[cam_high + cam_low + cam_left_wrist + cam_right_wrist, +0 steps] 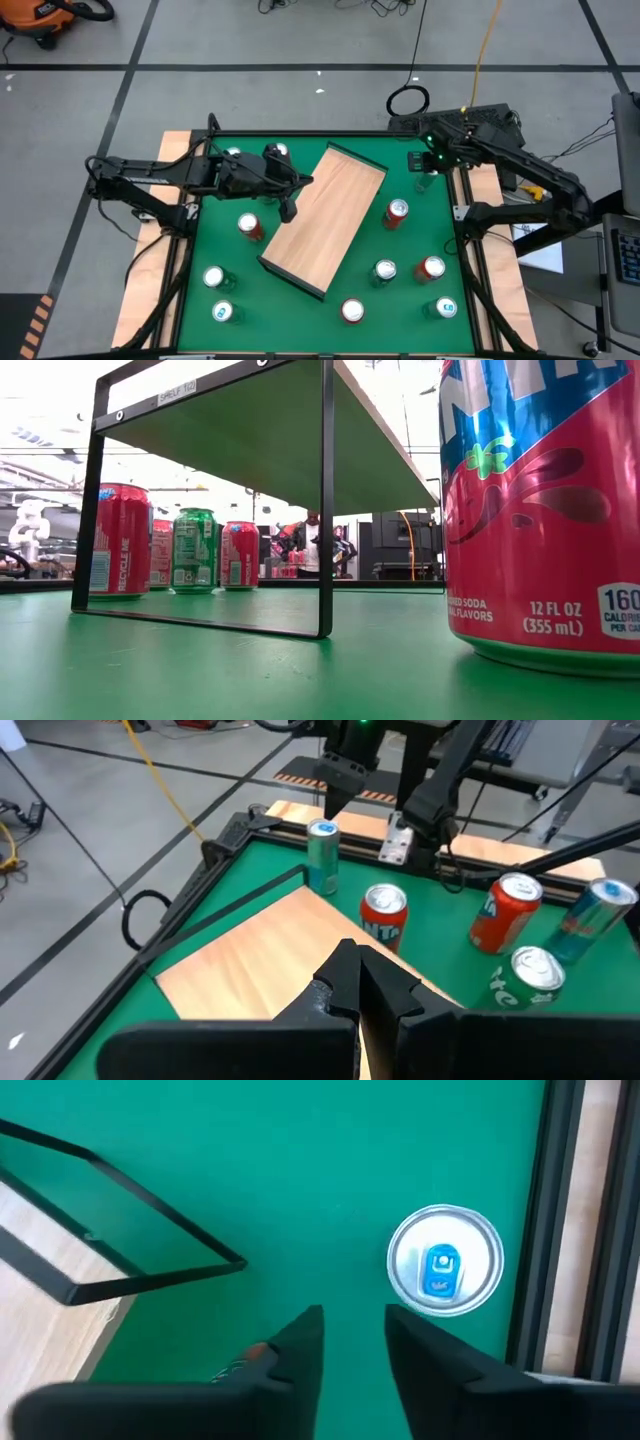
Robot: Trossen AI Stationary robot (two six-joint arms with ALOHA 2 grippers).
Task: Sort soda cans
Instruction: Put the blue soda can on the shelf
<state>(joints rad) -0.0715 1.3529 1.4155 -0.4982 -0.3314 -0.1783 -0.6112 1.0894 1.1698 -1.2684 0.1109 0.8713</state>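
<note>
right hand (352,1330) hovers over the far right corner of the green tabletop (300,310), fingers a little apart around nothing, just beside an upright teal can (444,1261), probably lining up a grasp. left hand (360,982) is pinched shut and empty over the wooden shelf board (325,218). soda cans (397,211) stand scattered around the shelf; none on it, no bins seen.

high: straight down | low: table-level, close to can (545,510) | wrists: angled down | shared: shelf (325,220)
</note>
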